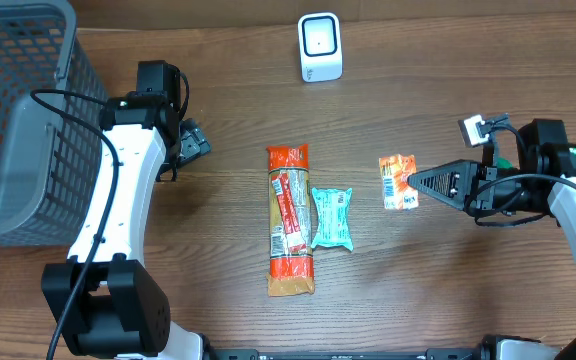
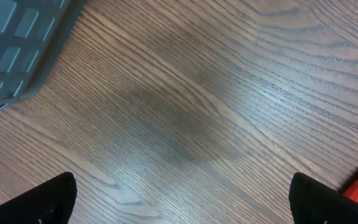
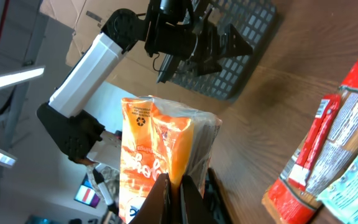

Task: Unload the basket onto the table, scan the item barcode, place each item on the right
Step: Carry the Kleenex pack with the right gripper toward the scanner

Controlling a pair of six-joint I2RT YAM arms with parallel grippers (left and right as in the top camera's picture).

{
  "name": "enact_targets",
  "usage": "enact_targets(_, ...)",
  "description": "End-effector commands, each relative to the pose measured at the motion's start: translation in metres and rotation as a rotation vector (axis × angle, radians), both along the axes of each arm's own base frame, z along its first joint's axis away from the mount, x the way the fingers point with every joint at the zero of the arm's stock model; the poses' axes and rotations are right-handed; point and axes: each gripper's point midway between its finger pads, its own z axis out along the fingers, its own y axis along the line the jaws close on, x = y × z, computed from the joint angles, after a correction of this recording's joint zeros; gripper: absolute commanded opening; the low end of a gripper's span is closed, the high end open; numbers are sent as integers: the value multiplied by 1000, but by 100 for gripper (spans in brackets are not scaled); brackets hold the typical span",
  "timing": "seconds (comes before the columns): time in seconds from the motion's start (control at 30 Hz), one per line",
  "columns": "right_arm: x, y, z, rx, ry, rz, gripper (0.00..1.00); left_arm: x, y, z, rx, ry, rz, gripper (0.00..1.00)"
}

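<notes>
Orange packet [image 1: 399,181] pinched at one edge by clenched right claw [image 1: 414,183], right of teal packet [image 1: 332,217] and long red packet [image 1: 290,220]; white scanner [image 1: 320,47] well apart, at far edge of bench [image 1: 468,80]. Left claw [image 1: 190,140] idle near grey basket [image 1: 18,120]. Left wrist view: jaws spread wide, released, nothing between, bare wood below. Right wrist view: only a thin seam between fingertips [image 3: 160,202], packet standing above them, no barcode discernible on shown face. Risks, as judged: slip or swing from shallow grip during transfer; failed read if code faces away from scanner or film crinkles.
</notes>
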Motion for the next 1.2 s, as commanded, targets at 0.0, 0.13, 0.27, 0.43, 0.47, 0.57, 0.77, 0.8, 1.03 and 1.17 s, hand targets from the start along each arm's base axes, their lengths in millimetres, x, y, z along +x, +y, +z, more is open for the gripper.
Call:
enact_targets(0.0, 0, 0, 10, 32, -53, -3, 4, 3, 1, 12, 17, -31, -13, 100)
enact_targets(0.13, 16, -3, -13, -92, 82, -28, 4, 3, 0, 12, 16, -31, -13, 100)
enact_targets(0.27, 42, -15, -66, -397, 258, -173, 4, 3, 1, 12, 17, -31, -12, 100)
enact_targets(0.43, 63, -35, -119, -777, 388, -423, 4, 3, 1, 12, 17, -31, -13, 100)
enact_targets(0.47, 67, -38, -126, -847, 392, -478, 4, 3, 1, 12, 17, -31, -13, 100)
enact_targets(0.57, 75, -40, -135, -971, 367, -587, 3, 3, 1, 12, 17, -31, -13, 100)
enact_targets(0.77, 88, -27, -105, -989, 337, -626, 3, 3, 1, 12, 17, -31, -12, 100)
enact_targets(0.8, 89, -27, -95, -993, 341, -623, 3, 3, 1, 12, 17, -31, -13, 100)
enact_targets(1.03, 119, -23, -3, -1052, 285, -668, 4, 3, 1, 12, 17, -31, -13, 100)
enact_targets(1.17, 145, -16, 27, -1116, 201, -733, 4, 3, 1, 12, 16, -31, -12, 100)
